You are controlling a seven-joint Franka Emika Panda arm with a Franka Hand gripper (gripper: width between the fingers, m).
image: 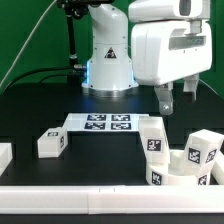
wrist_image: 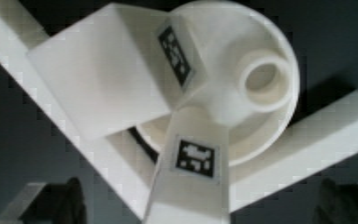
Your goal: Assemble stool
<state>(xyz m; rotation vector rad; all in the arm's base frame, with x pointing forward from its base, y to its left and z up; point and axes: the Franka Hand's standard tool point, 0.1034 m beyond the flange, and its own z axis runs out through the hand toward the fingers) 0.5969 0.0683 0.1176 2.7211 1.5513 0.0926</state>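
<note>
The end effector (image: 172, 100) hangs released and empty above a heap of stool parts by the table's (image: 100, 165) near edge, toward the exterior view's right. In the wrist view the seat (wrist_image: 247, 45) sits in the middle of that heap with one socket (wrist_image: 265, 80) facing the camera. The top leg (wrist_image: 190, 150) lies across its rim, and a second leg (wrist_image: 96, 75) rests against its other side. Both appear to touch it. A lone leg (image: 52, 143) lies well apart, toward the exterior view's left, just beside the marker board (image: 105, 122).

The step in hand is probably clearing the seat so that its sockets can be reached. It would go best with the top leg taken first, since nothing lies on it. The jaws should straddle its narrow sides near the middle and come down only as far as the leg (any lower and they may pinch the seat rim too). A straight lift would keep the seat from being dragged along. The leg could then go on bare table away from the heap. The main risk is the heap shifting as the leg comes free.
</note>
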